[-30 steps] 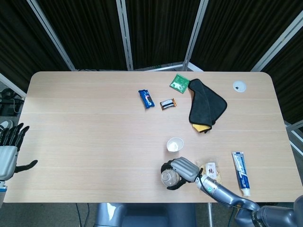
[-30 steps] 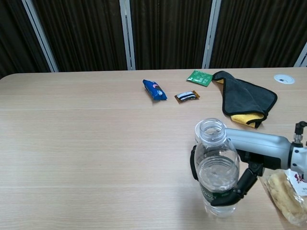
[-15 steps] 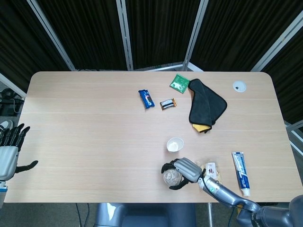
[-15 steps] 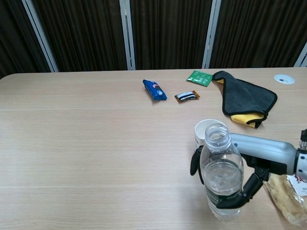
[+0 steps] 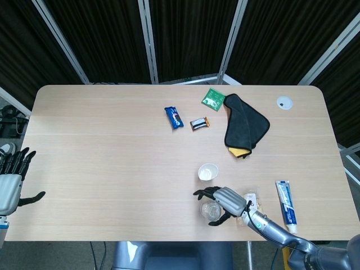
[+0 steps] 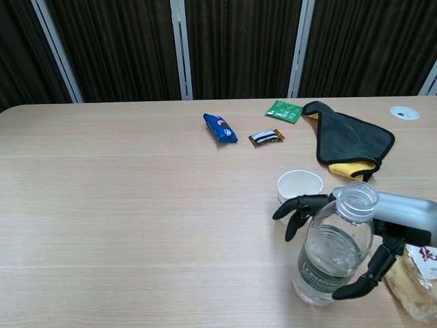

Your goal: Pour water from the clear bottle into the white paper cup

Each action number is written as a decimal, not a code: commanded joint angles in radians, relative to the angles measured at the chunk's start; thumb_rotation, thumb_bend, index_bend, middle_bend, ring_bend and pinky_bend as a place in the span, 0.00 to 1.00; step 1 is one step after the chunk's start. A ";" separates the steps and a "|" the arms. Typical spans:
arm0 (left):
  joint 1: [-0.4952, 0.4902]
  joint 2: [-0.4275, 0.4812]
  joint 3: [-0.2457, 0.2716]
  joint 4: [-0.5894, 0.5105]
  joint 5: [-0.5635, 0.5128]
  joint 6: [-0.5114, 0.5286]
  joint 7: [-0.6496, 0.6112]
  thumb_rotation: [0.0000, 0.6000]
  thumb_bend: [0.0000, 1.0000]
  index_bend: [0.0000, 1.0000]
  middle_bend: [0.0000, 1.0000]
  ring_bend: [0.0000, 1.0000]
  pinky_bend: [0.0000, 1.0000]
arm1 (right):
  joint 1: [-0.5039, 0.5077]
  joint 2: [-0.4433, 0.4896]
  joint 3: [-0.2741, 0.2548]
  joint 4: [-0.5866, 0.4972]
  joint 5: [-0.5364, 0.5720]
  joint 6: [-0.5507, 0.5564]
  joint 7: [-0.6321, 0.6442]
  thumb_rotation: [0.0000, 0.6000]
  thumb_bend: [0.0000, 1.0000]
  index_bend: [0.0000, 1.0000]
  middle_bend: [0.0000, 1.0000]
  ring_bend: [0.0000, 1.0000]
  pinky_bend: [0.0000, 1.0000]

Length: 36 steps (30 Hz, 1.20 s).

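The clear bottle, uncapped and partly filled, stands upright near the table's front edge. My right hand is letting go of it, its dark fingers open past the neck and the thumb low by the base. The white paper cup stands upright just behind the bottle, apart from it. My left hand hangs off the table's left edge, fingers apart and holding nothing.
A bagged bread snack and a toothpaste tube lie right of the bottle. Farther back are a black cloth over a yellow one, a green packet, a small snack bar and a blue packet.
The bottle has shifted right with my right hand and now stands upright. The fingers have spread open. The left hand is unchanged.
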 commanded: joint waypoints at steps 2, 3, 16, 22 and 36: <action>0.000 0.001 0.000 -0.001 0.001 0.001 -0.001 1.00 0.00 0.00 0.00 0.00 0.00 | -0.005 0.016 -0.003 0.006 -0.002 0.017 0.005 1.00 0.00 0.12 0.21 0.15 0.22; 0.000 0.001 0.001 -0.002 0.002 0.001 -0.002 1.00 0.00 0.00 0.00 0.00 0.00 | -0.007 0.020 -0.003 0.008 -0.002 0.021 0.006 1.00 0.00 0.11 0.20 0.15 0.21; 0.004 0.008 0.005 -0.007 0.015 0.010 -0.009 1.00 0.00 0.00 0.00 0.00 0.00 | -0.052 0.106 -0.051 0.053 -0.024 0.091 0.014 1.00 0.00 0.06 0.15 0.11 0.17; 0.007 0.012 0.006 -0.011 0.022 0.018 -0.016 1.00 0.00 0.00 0.00 0.00 0.00 | -0.096 0.163 -0.056 0.104 -0.032 0.176 -0.017 1.00 0.00 0.06 0.14 0.09 0.17; 0.024 0.004 0.013 -0.019 0.081 0.079 -0.002 1.00 0.00 0.00 0.00 0.00 0.00 | -0.333 0.263 0.090 0.196 0.182 0.457 -0.178 1.00 0.00 0.00 0.01 0.00 0.00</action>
